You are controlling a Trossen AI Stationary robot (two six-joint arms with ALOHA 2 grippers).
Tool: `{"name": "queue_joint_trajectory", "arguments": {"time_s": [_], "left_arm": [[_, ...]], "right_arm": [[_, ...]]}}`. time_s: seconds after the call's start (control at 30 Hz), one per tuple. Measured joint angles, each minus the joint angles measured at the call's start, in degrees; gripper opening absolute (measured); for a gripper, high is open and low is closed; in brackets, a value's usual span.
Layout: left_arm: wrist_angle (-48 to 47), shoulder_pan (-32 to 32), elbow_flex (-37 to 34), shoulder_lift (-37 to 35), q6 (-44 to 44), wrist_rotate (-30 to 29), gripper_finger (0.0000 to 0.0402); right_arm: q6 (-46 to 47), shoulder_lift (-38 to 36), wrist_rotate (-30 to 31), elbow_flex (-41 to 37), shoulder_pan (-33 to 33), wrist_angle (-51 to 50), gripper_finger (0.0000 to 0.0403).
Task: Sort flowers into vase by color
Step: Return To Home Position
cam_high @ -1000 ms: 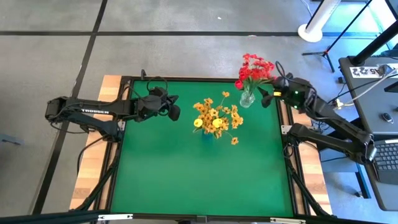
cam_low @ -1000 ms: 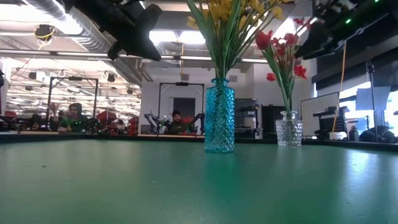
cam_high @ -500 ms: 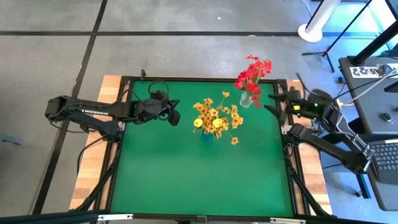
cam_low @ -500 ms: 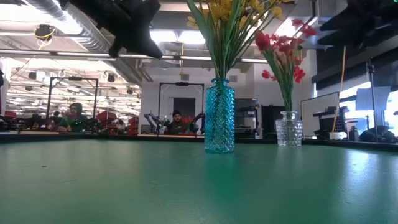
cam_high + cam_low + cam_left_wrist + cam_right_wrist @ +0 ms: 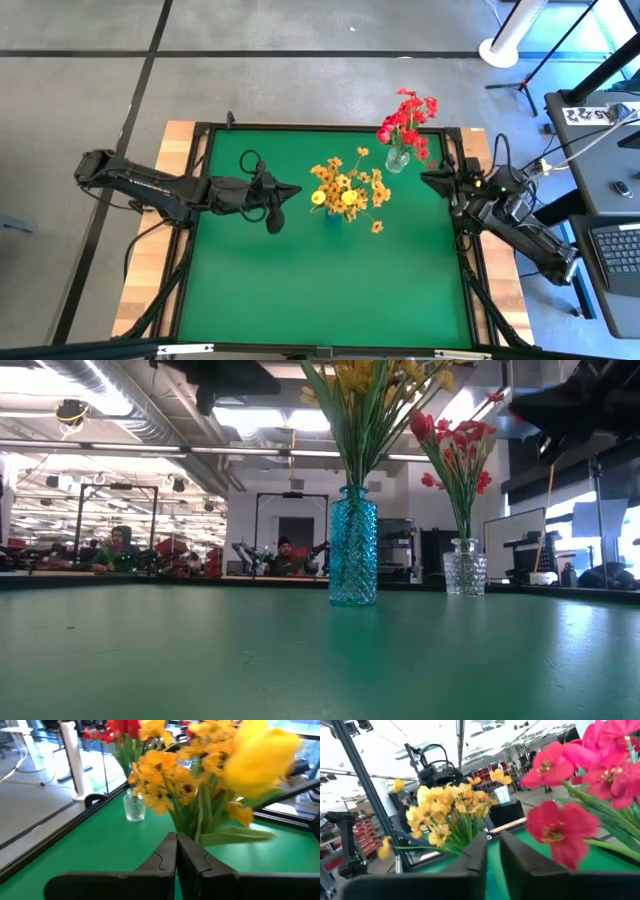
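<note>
A blue faceted glass vase (image 5: 353, 545) stands near the middle of the green table mat (image 5: 300, 290) and holds the bunch of yellow and yellow-orange artificial flowers (image 5: 345, 190). Their green stems drop into its neck. A small clear crystal vase (image 5: 398, 158) stands toward the upper right of the mat, near the far edge, and holds the bunch of red artificial flowers (image 5: 408, 118). That makes two vases and two bunches, one colour to each vase; the single blooms crowd too closely to count. No flower lies loose on the mat. In the high view the left gripper (image 5: 288, 191) sits left of centre, above the mat. Its fingers are pressed together on nothing, and the yellow bunch is just to the right of its tips, apart from them. The right gripper (image 5: 428, 178) sits at the mat's right edge with a narrow gap between its fingers, holding nothing. The red bunch is up and to the left of it, close by but not touching.
</note>
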Motion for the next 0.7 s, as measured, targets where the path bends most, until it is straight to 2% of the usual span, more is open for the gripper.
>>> {"name": "queue_joint_trajectory", "arguments": {"time_s": [0.1,0.27,0.47,0.6,0.7], "left_arm": [[0.19,-0.93,0.0,0.0,0.95,0.07,0.0],[3.09,-1.95,-2.11,-0.01,0.63,0.58,0.0],[24.67,-3.63,-11.6,-0.02,0.75,9.7,0.0],[36.03,-4.62,-19.26,-0.21,0.83,9.22,0.0],[40.91,-4.82,-23.86,-0.85,0.0,9.29,0.0]], "right_arm": [[-3.07,0.08,2.08,-2.11,2.27,0.68,0.001],[-7.45,0.06,6.14,-1.95,8.43,1.61,0.0014],[-14.57,0.08,14.15,-1.97,18.96,0.67,0.0003],[-17.92,0.61,23.04,-2.86,27.17,0.58,0.0004],[-19.96,1.14,30.34,-4.17,33.29,0.23,0.0002]]}}
